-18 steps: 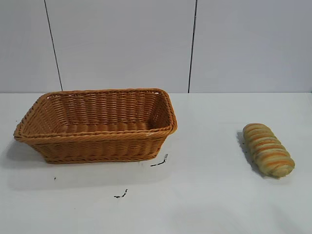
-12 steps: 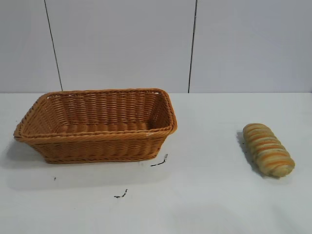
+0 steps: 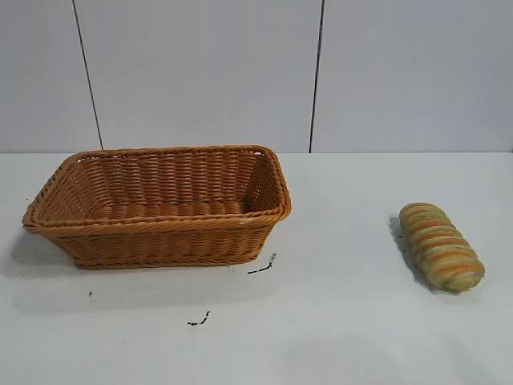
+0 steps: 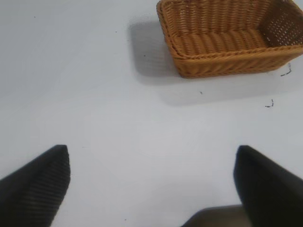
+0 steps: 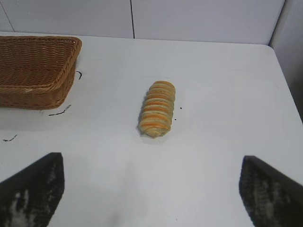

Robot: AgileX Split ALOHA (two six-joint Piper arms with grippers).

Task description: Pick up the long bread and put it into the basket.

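Bread, the long bread (image 3: 442, 246), sits right on my tabletop (image 3: 345, 321), basket (image 3: 160, 241) left; left tool (image 4: 151, 163) and right tool (image 5: 151, 175) both spread wide, gripping nothing; no writing I can read.

I face a white table (image 3: 353, 321) with small black marks (image 3: 261, 266) on it, and behind it a pale panelled wall (image 3: 200, 72) with dark seams.

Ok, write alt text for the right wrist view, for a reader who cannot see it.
A long bread with orange-brown ridges lies alone on a white table, ahead of the right claw, whose two dark fingers stand wide open and apart from it. A woven basket sits farther off to one side, with a few small dark marks on the table near it.
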